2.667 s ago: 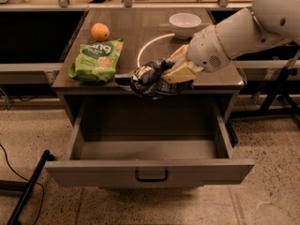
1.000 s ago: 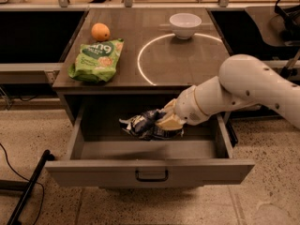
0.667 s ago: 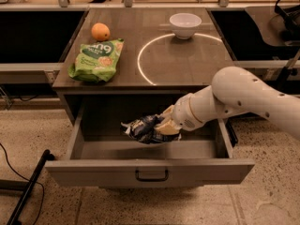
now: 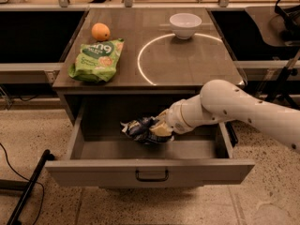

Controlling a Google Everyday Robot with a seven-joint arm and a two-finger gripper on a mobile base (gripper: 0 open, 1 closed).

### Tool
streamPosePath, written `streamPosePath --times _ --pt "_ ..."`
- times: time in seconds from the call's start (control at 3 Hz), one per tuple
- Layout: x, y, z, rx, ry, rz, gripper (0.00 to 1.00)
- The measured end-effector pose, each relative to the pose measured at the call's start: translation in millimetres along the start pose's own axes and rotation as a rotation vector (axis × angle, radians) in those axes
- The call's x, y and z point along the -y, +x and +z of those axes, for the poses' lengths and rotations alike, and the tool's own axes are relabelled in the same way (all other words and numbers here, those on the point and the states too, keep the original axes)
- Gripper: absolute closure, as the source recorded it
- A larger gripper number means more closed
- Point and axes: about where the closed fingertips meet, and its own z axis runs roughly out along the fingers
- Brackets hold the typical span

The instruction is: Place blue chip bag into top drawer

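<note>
The top drawer (image 4: 150,171) stands pulled open under the table, grey with a dark centred handle. My gripper (image 4: 157,129) reaches in from the right, inside the drawer's opening, and is opening to release the blue chip bag (image 4: 139,128). The crumpled navy and silvery bag lies on the drawer floor, near its middle. The white arm (image 4: 234,109) comes in over the drawer's right side.
On the table top (image 4: 187,64) lie a green snack bag (image 4: 97,59), an orange (image 4: 100,32) at the back left and a white bowl (image 4: 185,24) at the back. A black cable and bar (image 4: 26,186) lie on the floor at the left.
The gripper has carried the blue chip bag from the table's front edge down into the open drawer, then sunk a little lower and moved slightly left.
</note>
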Motion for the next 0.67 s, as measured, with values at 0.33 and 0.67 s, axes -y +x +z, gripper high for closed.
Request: streamPosePath --times 0.33,0.67 --pt "4.8 1.5 10.9 0.003 0.006 0.014 0.27" --pt "5.3 1.5 11.6 0.004 0.006 0.015 0.05"
